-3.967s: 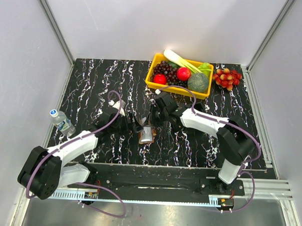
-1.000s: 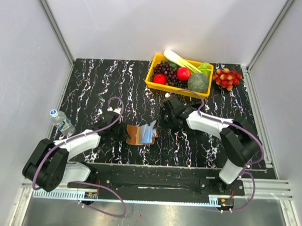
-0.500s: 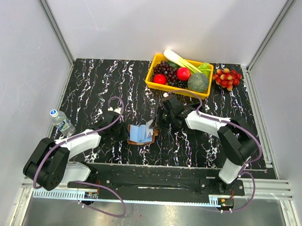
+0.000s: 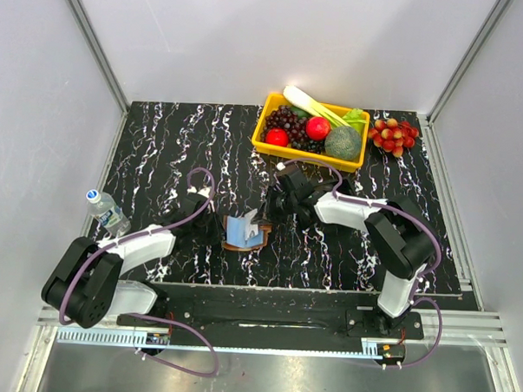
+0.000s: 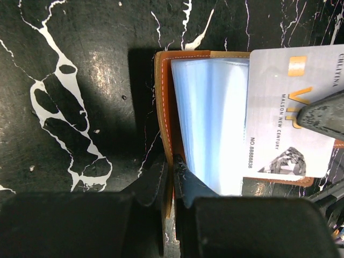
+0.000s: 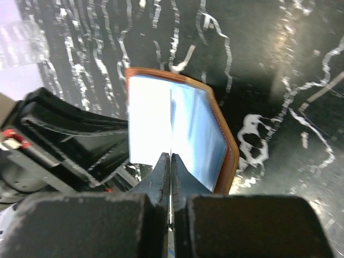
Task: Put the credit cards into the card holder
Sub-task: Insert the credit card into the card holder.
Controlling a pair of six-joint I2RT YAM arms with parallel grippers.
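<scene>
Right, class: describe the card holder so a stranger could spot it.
On the black marbled table, look between the left claw and the right claw. There is the card holder: an open wallet with pale blue sleeves; its tan leather rim sets it apart from the grey credit card.

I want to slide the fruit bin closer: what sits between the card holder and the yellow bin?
Top view: the right gripper, shut on a credit card over the card holder, and its wrist; otherwise bare table up to the yellow bin.
</scene>
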